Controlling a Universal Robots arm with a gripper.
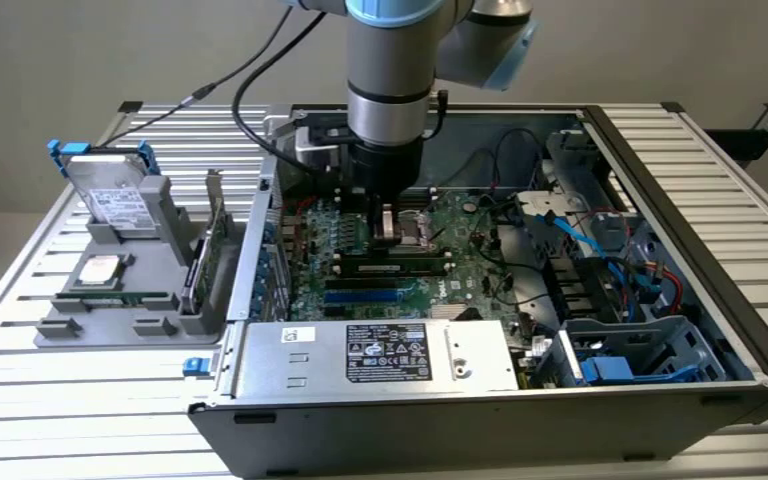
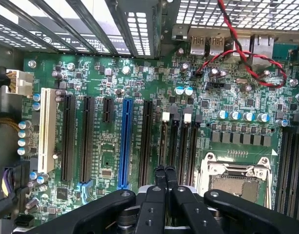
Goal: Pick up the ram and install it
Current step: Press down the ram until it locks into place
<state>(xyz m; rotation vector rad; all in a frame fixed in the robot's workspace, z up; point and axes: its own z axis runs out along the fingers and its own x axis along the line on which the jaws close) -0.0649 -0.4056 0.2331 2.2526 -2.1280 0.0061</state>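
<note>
The ram, a long dark green stick with a pale label, stands on edge along the memory slots of the motherboard inside the open computer case. My gripper hangs just behind it, over the board near the processor socket. In the wrist view my gripper has its two black fingertips drawn together, shut with nothing visible between them. They sit at the near end of the black memory slots.
A grey fixture at the exterior view's left carries a silver hard drive, a processor chip, a thin green strip and an upright card. The power supply, blue and red cables and the case walls surround the board.
</note>
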